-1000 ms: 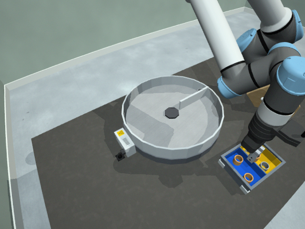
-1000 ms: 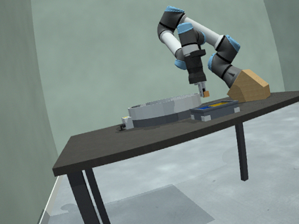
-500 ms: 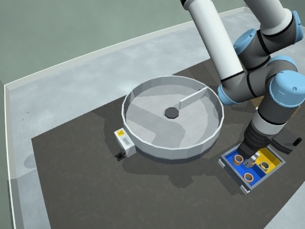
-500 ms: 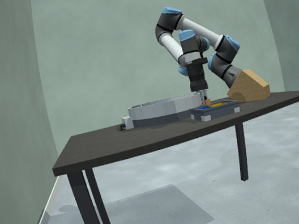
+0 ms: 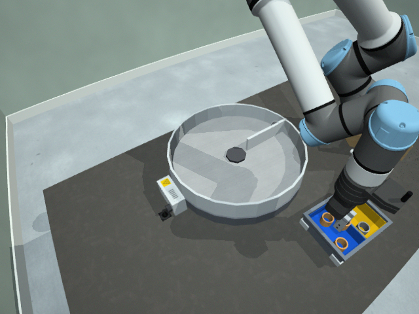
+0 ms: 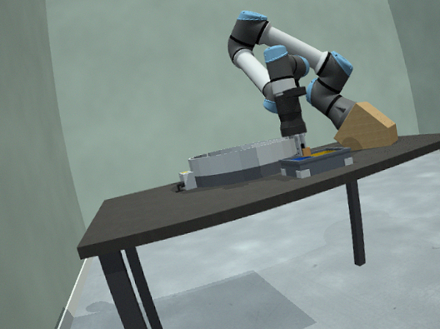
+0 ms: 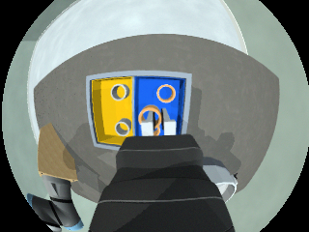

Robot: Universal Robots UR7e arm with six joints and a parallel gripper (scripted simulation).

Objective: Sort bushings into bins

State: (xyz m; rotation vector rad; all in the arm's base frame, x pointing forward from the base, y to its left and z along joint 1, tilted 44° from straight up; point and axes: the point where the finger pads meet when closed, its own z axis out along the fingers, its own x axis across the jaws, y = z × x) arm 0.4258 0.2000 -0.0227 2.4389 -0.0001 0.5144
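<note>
My gripper (image 5: 342, 224) hangs low over the blue bin (image 5: 333, 229) and is shut on a bronze bushing (image 7: 150, 116), which is held just above the bin's rim in the exterior view (image 6: 306, 151). Two other bronze bushings lie in the blue bin, one at the far end (image 5: 327, 218) and one at the near end (image 5: 342, 242). The yellow bin (image 5: 370, 219) adjoins it and holds a steel bushing (image 5: 363, 227); the wrist view shows two steel bushings there (image 7: 119, 92) (image 7: 124, 127). The turntable (image 5: 236, 158) stands to the left.
The turntable has a raised rim, a dark hub (image 5: 236, 154) and a white divider blade (image 5: 265, 134). A small white control box (image 5: 171, 195) sits at its near left. A wooden wedge block (image 6: 364, 127) stands behind the bins by the arm's base.
</note>
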